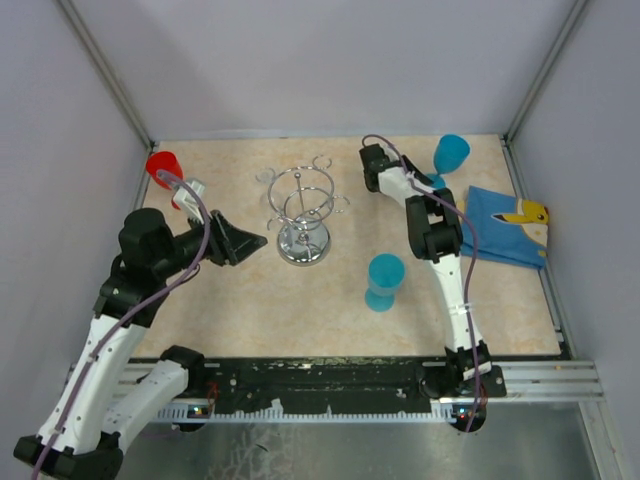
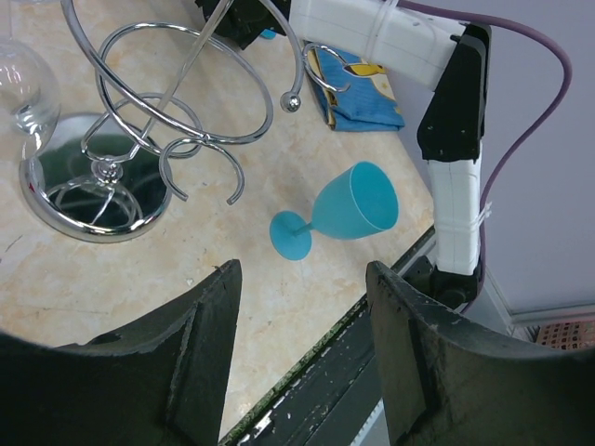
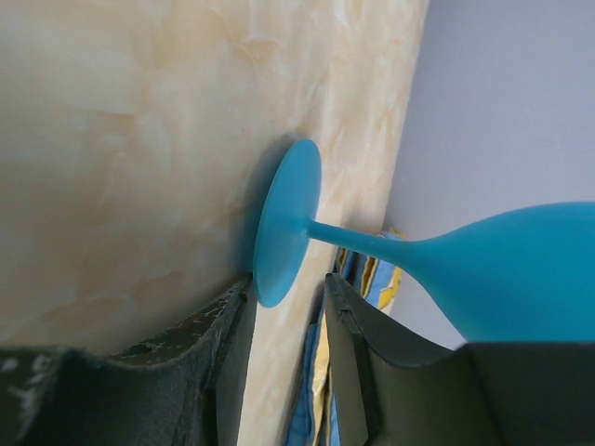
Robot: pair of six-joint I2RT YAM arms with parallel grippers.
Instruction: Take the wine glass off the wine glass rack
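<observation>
I saw the left jaws spread wide and empty, close to the wine glass rack (image 1: 300, 215), which stood mid-bench (image 1: 250, 310). A clear wine glass (image 2: 20, 85) showed at the frame's edge in the left wrist view, its bowl low beside the rack's shiny round base. I couldn't tell which hook carried it. The right jaws stood slightly parted, pinching nothing, with the foot of a blue glass (image 3: 521, 269) just beyond their fingertips (image 3: 223, 358).

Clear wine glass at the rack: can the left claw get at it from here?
Probably yes: the left claw is open and faces the rack across bare table; the clear glass sits off-centre, at its wrist view's left edge.
</observation>
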